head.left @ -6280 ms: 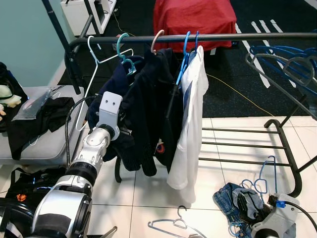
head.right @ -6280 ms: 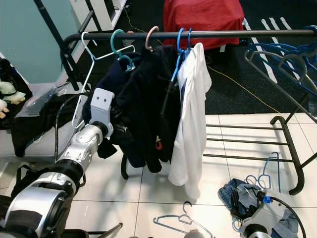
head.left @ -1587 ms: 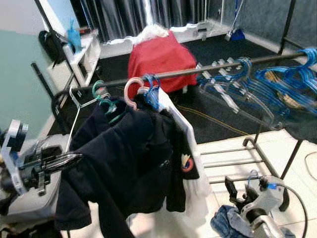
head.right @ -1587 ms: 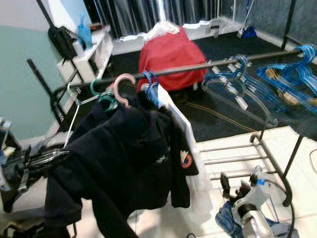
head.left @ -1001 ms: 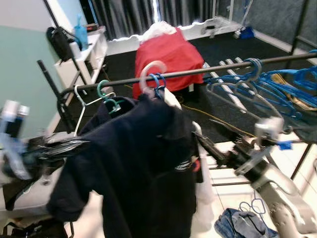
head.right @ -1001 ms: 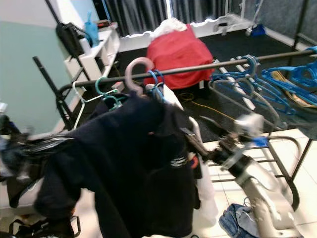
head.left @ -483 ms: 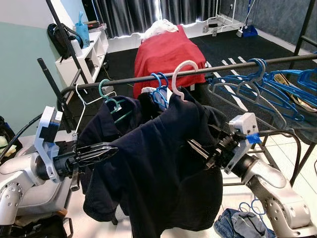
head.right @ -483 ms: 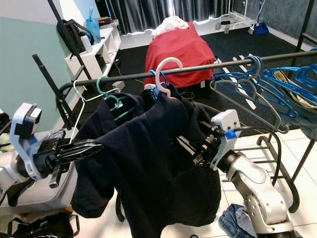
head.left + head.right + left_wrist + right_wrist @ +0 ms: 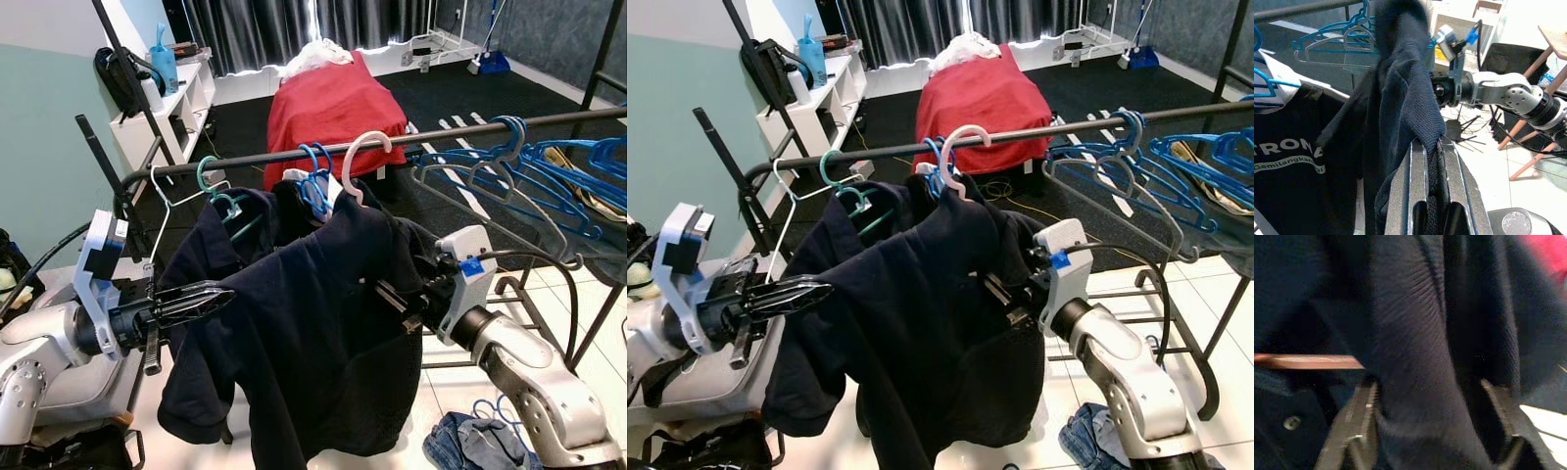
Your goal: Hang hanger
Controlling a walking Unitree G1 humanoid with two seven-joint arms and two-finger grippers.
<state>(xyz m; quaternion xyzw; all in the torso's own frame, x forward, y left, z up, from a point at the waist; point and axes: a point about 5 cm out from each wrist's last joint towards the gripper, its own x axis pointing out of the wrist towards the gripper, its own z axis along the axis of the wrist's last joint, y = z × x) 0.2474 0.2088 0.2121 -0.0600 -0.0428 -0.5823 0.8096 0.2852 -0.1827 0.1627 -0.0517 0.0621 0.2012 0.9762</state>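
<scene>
- Since half a second ago, your pink hanger (image 9: 361, 157) has dropped slightly and its hook now sits nearer the rack rail (image 9: 441, 133), while the right gripper (image 9: 397, 304) has moved a little to the left; you look close to seating the hook, but it isn't clearly over the rail yet.
- Left eye view: the left gripper (image 9: 201, 297) holds one shoulder of the dark shirt (image 9: 313, 333), and the right gripper is buried in cloth on the other side. The hanger rides above and between the two sets of jaws, hook up, its long axis running roughly from one gripper to the other, along the rail.
- Right eye view: the pink hook curls just beside the rail, next to the blue hangers (image 9: 937, 166); you cannot tell whether it touches.
- Left wrist view: your left fingers (image 9: 1454, 166) are pressed together on a fold of the shirt, which stretches away from the jaws toward the right arm.
- Right wrist view: the right fingers (image 9: 1359, 416) stand spread with dark cloth bunched between them; you cannot tell whether they bear on the cloth or the hanger arm inside it.
</scene>
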